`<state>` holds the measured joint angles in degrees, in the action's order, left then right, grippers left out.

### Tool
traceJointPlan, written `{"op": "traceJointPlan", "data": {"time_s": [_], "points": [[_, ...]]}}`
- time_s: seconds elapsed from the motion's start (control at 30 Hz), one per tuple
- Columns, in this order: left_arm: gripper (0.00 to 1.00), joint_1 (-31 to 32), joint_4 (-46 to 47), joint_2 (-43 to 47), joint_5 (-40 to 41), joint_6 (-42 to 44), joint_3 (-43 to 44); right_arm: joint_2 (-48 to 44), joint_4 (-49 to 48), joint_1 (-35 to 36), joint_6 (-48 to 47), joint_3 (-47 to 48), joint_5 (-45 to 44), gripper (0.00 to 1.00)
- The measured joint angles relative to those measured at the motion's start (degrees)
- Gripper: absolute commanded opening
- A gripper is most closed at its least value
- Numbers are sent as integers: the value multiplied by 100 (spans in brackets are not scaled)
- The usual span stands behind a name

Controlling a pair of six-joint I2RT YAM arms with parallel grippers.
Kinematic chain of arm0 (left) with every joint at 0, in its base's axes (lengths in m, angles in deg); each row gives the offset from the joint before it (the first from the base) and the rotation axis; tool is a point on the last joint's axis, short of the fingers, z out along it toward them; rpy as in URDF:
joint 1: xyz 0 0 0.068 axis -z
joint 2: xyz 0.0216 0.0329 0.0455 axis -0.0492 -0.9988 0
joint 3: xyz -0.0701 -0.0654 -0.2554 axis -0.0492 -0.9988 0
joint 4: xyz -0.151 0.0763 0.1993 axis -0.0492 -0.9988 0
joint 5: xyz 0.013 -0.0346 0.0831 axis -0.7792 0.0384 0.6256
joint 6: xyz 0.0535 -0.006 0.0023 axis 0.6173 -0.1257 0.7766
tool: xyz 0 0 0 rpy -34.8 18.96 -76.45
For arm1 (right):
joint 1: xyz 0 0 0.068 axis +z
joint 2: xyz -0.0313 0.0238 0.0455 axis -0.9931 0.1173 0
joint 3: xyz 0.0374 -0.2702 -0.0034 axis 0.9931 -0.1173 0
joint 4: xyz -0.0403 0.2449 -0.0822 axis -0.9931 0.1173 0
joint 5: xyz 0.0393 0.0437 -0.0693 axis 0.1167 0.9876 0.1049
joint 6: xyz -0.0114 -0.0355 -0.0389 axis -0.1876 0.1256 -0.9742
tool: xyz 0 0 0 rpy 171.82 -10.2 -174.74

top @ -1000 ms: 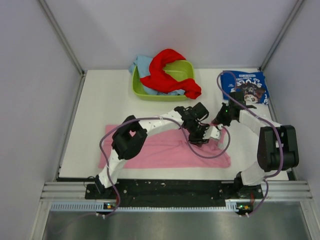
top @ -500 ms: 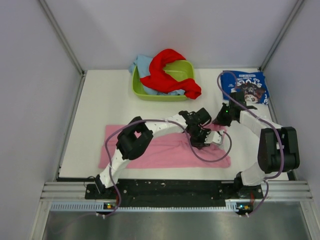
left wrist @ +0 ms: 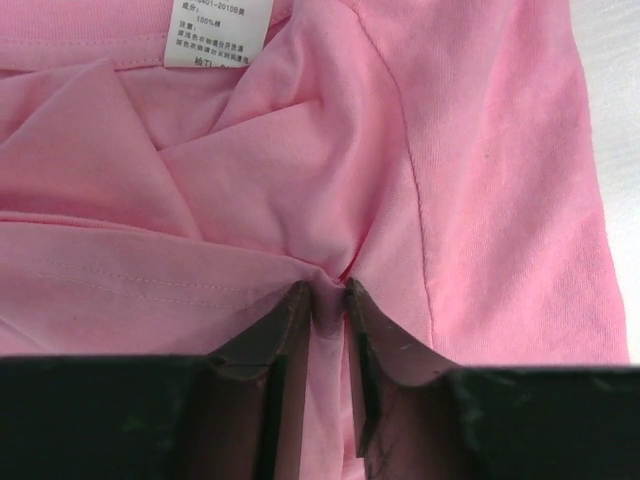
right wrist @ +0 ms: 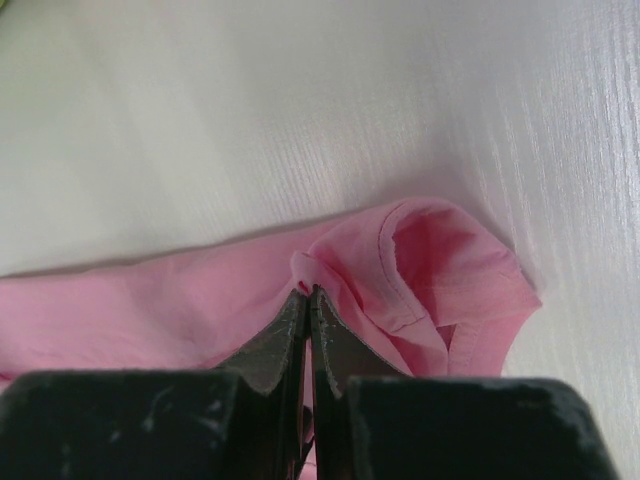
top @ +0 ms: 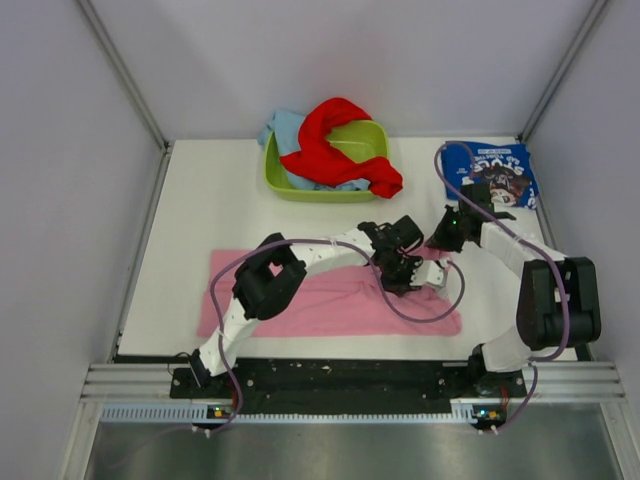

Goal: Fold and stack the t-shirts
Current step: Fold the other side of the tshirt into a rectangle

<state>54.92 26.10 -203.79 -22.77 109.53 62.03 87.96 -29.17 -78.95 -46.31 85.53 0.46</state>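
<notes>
The pink t-shirt (top: 330, 305) lies spread along the near half of the table. My left gripper (top: 402, 278) is shut on a pinch of its cloth near the collar label (left wrist: 218, 30); the cloth bunches between the fingertips (left wrist: 328, 295). My right gripper (top: 436, 243) is shut on the pink shirt's far edge beside a rolled sleeve (right wrist: 440, 265), its tips meeting over the fold (right wrist: 307, 292). The navy printed shirt (top: 495, 172) lies folded at the far right. The red shirt (top: 335, 148) and the light blue shirt (top: 285, 130) hang over the tub.
A lime green tub (top: 325, 165) stands at the back centre. White walls with metal posts close in the table on three sides. The arm bases sit on a black rail (top: 340, 380) at the near edge.
The left gripper came down slightly on the pink shirt a second ago and has held still since. The right gripper and the shirts have barely moved.
</notes>
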Motion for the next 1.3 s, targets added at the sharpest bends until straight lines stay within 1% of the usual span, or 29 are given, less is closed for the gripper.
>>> {"op": "traceJointPlan", "data": {"time_s": [0.03, 0.07, 0.1, 0.2, 0.3, 0.33, 0.37, 0.43, 0.5, 0.7, 0.73, 0.8, 0.87, 0.97, 1.03, 1.13, 1.3], "points": [[17, 0, 2, 0, 9, -17, 2, -4, 2, 0, -4, -2, 0, 0], [16, 0, 7, 0, 26, -20, 4, -11, 0, 0, -4, -2, 0, 0], [17, 0, 7, 0, 37, -37, 4, -15, 2, 0, -4, -2, 2, 0], [23, 0, 2, 0, 42, -44, 9, -17, 2, 0, -7, -2, 0, 0], [35, 0, -2, 0, 37, -57, 9, -20, 2, 0, -26, -2, 0, 0], [36, 0, -4, 0, 37, -68, 9, -17, 2, 0, -33, -2, 0, 0], [36, 0, -9, 2, 31, -79, 9, -20, 2, 0, -44, -2, 2, 0], [29, 0, -17, 2, 17, -131, 9, -20, 2, 0, -50, -2, 0, 0], [24, 0, 4, 2, 42, -210, 9, -26, 2, 0, -50, -4, 0, 0], [18, 0, 52, 2, 107, -407, 11, -59, 0, 0, -52, -28, 0, 0], [19, 0, 55, 2, 111, -426, 11, -59, 0, 0, -55, -28, 0, 0], [26, 0, 61, 2, 129, -479, 11, -59, 0, 0, -61, -28, 0, 0], [30, 0, 63, 2, 138, -520, 11, -61, 0, -4, -72, -28, 0, 0], [30, 0, 52, 4, 142, -588, 31, -87, -4, -11, -92, -50, -2, 0], [27, 0, 55, 4, 179, -627, 42, -114, 4, -11, -94, -70, -2, 0], [26, 0, 66, 4, 284, -673, 44, -122, 2, -22, -98, -70, -2, 0], [31, 2, 70, 24, 369, -761, 44, -125, 0, -46, -109, -70, -7, 0]]}}
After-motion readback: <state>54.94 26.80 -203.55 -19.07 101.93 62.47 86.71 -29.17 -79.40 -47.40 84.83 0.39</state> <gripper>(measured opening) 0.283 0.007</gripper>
